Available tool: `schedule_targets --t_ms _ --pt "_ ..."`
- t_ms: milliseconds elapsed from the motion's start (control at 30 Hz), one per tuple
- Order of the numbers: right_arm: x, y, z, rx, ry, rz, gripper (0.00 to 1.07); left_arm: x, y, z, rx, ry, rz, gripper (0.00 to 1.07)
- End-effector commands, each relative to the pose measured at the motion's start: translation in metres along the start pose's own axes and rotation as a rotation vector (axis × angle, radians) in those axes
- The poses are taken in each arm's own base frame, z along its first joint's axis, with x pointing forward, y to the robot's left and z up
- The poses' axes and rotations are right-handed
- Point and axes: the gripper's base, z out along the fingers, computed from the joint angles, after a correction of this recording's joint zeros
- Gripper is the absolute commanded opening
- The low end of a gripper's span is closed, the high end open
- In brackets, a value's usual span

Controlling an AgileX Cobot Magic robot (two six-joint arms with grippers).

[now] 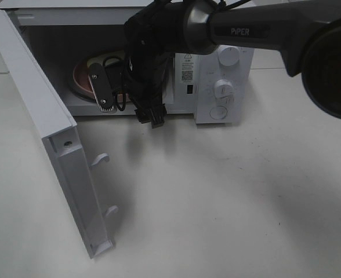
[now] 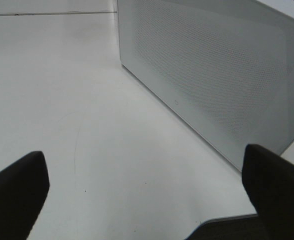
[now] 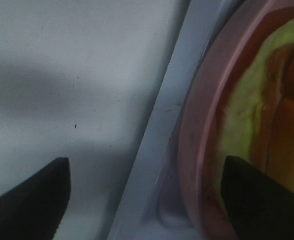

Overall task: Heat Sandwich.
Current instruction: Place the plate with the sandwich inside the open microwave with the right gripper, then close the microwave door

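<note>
The white table (image 1: 246, 202) carries a white microwave (image 1: 185, 81) whose door (image 1: 49, 133) stands swung wide open on the left side of the overhead view. The right arm (image 1: 240, 29) reaches across the middle into the opening. Inside the cavity lies a round pink plate (image 1: 80, 78), and on it the sandwich (image 3: 267, 100), showing its yellowish-green layer and orange filling in the right wrist view. From above only a pale edge of it shows behind the arm. The plate's rim sits close to the front sill of the cavity. The right gripper (image 3: 144, 195) hovers at that rim with its jaws spread wide and nothing visibly clamped between them; one fingertip hangs over the plate side, the other over the table side. The left gripper (image 2: 147, 195) hangs over bare table beside the outer face of the door, jaws fully spread and empty. The likely trouble is in pulling back: the fingertip over the plate could hook the rim and drag plate and sandwich towards the sill or tip them out. A plate left too far forward could also block the door from shutting, and swinging the door before the right arm is out would strike it.
</note>
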Motion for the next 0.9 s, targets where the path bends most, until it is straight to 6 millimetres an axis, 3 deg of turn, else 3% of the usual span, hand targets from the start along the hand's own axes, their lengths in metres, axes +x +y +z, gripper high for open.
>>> schedule_targets --t_ms 33,400,900 --pt "0.0 0.001 -0.014 0.023 -0.03 0.033 0.79 0.001 -0.001 -0.002 0.002 -0.023 -0.004 0.98" --pt "0.01 0.025 -0.036 0.012 -0.052 0.131 0.79 0.001 -0.001 -0.002 0.002 -0.023 -0.004 0.98" --pt "0.029 0.061 -0.093 -0.019 -0.056 0.298 0.76 0.001 -0.001 -0.002 0.002 -0.023 -0.004 0.98"
